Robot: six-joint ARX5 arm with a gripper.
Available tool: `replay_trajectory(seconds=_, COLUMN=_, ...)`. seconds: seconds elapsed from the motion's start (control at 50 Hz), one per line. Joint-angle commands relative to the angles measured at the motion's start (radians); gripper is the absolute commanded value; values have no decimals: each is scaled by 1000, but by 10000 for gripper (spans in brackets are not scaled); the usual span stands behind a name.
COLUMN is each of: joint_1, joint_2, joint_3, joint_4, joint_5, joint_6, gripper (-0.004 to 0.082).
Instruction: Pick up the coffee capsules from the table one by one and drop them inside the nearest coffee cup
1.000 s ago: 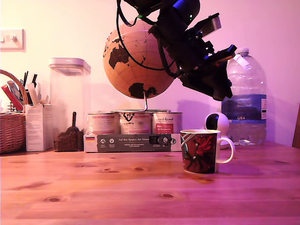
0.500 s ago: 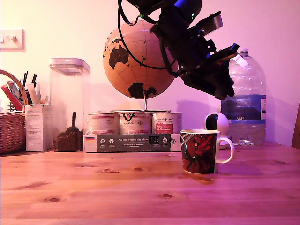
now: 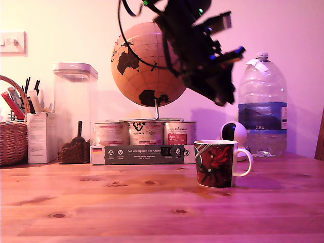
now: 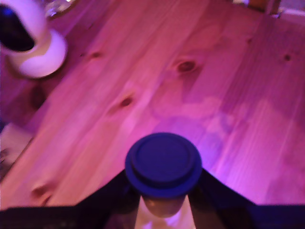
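1. The gripper (image 3: 221, 96) hung in the upper centre-right of the exterior view, well above the table (image 3: 126, 207), tilted downward and somewhat motion-blurred.
2. In the wrist view the gripper (image 4: 163, 188) was clamped on a coffee capsule (image 4: 163, 163): a round dark-blue disc face with a paler body below it, set between the two dark fingers (image 4: 109, 198) in the lower centre of the frame.
3. The capsule could not be made out in the exterior view.
4. The coffee cup (image 3: 216, 163), white with red-and-black artwork, stood upright on the table right of centre in the exterior view, handle toward that view's right.
5. The gripper was above the cup and apart from it.
6. A round white-and-black camera (image 3: 234, 134) sat just behind the cup; the wrist view showed it (image 4: 28, 40) in the upper left of the frame.
7. Background, exterior view: a globe (image 3: 147, 63) on a stand at centre, three labelled tins (image 3: 146, 132) beneath it, a clear canister (image 3: 75, 111) at left, a wicker basket (image 3: 11, 139) at the left edge, a large water bottle (image 3: 262, 104) at right.
8. The wrist view otherwise showed bare plank surface with dark knots.
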Motion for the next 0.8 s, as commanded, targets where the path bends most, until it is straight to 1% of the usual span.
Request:
replay_trajectory(seconds=0.0, joint_1=0, joint_2=-40, joint_3=-56, joint_4=5, joint_5=-4, joint_6=7, gripper=214)
replay_trajectory(seconds=0.18, joint_1=2, joint_2=-71, joint_3=-141, joint_4=27, joint_5=-11, joint_6=10, gripper=214)
replay_trajectory(seconds=0.22, joint_1=2, joint_2=-82, joint_3=-163, joint_4=40, joint_5=-14, joint_6=26, gripper=214)
replay_trajectory(seconds=0.3, joint_1=2, joint_2=-98, joint_3=-204, joint_4=68, joint_5=-14, joint_6=28, gripper=214)
replay_trajectory(seconds=0.38, joint_1=2, joint_2=-99, joint_3=-211, joint_4=59, joint_5=-34, joint_6=30, gripper=214)
replay_trajectory(seconds=0.46, joint_1=2, joint_2=-99, joint_3=-211, joint_4=61, joint_5=-56, joint_6=46, gripper=214)
replay_trajectory(seconds=0.56, joint_1=2, joint_2=-97, joint_3=-211, joint_4=80, joint_5=-55, joint_6=50, gripper=214)
replay_trajectory(seconds=0.78, joint_1=1, joint_2=-77, joint_3=-209, joint_4=76, joint_5=-56, joint_6=50, gripper=214)
